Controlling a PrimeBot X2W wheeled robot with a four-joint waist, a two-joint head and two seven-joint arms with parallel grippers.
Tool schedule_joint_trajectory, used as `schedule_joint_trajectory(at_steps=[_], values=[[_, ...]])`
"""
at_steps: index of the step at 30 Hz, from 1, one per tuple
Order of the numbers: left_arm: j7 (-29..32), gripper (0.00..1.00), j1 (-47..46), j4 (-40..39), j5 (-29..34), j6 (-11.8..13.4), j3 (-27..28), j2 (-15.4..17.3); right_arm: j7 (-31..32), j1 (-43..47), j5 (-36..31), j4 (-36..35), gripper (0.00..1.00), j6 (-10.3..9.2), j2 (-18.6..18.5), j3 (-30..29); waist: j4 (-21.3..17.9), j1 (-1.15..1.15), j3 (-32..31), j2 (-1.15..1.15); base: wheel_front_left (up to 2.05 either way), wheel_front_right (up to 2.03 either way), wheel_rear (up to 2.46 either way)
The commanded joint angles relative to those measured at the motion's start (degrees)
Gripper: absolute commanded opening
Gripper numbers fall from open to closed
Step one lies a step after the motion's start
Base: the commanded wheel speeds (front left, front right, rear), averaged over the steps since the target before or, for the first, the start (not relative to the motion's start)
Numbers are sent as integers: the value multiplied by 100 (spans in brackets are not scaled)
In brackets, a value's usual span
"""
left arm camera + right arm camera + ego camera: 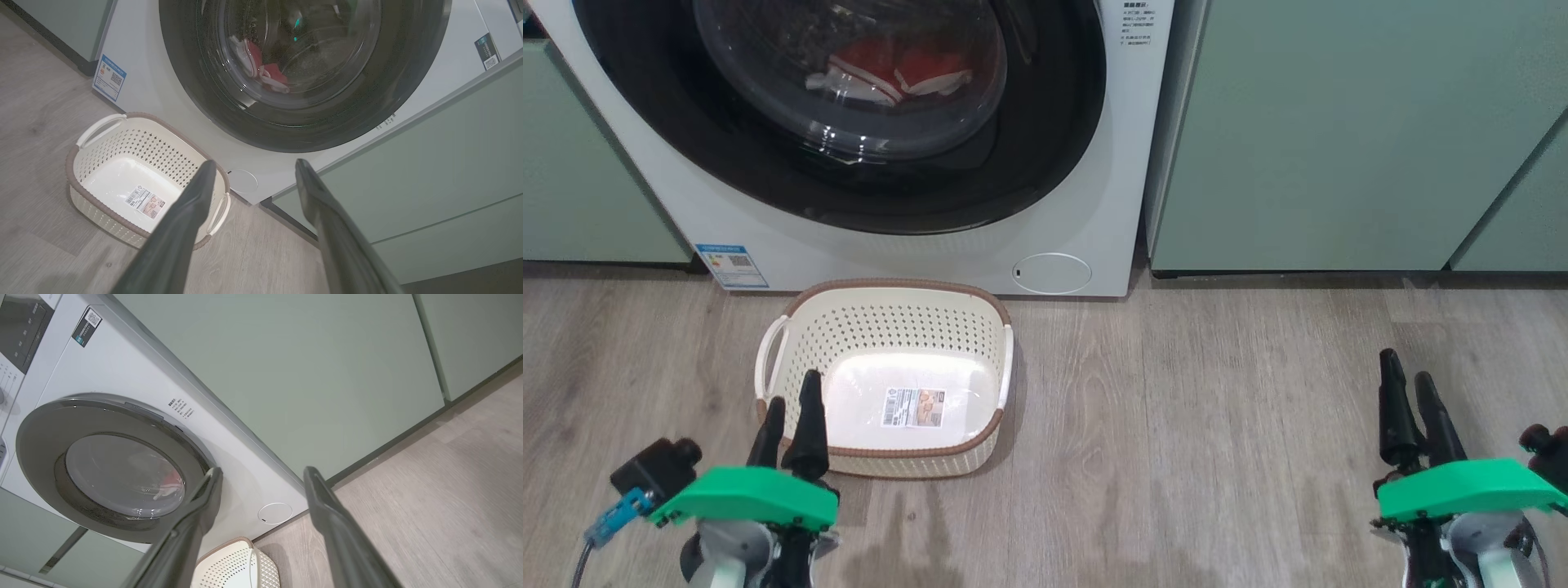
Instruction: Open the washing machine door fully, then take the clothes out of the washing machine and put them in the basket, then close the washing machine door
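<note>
Occupying the 11-to-12 o'clock sector of the head view, the washing machine (1123, 188) stands on the wood floor (1217, 408) between pale green cabinets (1339, 122). The washing machine door (1045, 139) sits closed against the front. Behind its glass the clothes (890, 69) lie in the drum: red fabric with white trim, bunched low.

The basket (890, 287) stands upright on the floor at 8 o'clock, just in front of the washer's base. A paper label (915, 406) lies flat on its bottom.

The left gripper (793, 389) is at 7 o'clock, fingers pointing up the view and overlapping the basket's near left corner; contact cannot be determined. The right gripper (1405, 366) is at 4 o'clock, over bare floor, well apart from the basket. Both wrist views show the jaws spread wide, grasping nothing.
</note>
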Motion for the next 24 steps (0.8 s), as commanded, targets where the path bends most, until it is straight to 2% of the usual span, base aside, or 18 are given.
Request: schedule_joint_trajectory(at_steps=[1, 24], values=[[-75, 100, -355, -250, 210, 47, 52, 109, -92, -290, -228, -257, 100, -2, -78, 88, 2, 0, 1, 0, 0, 0, 0], [-446, 100, -546, -422, 1738, 423, -207, 312, -464, -449, -1993, -392, 100, -3, -99, 277, 31, 0, 29, 0, 0, 0, 0]])
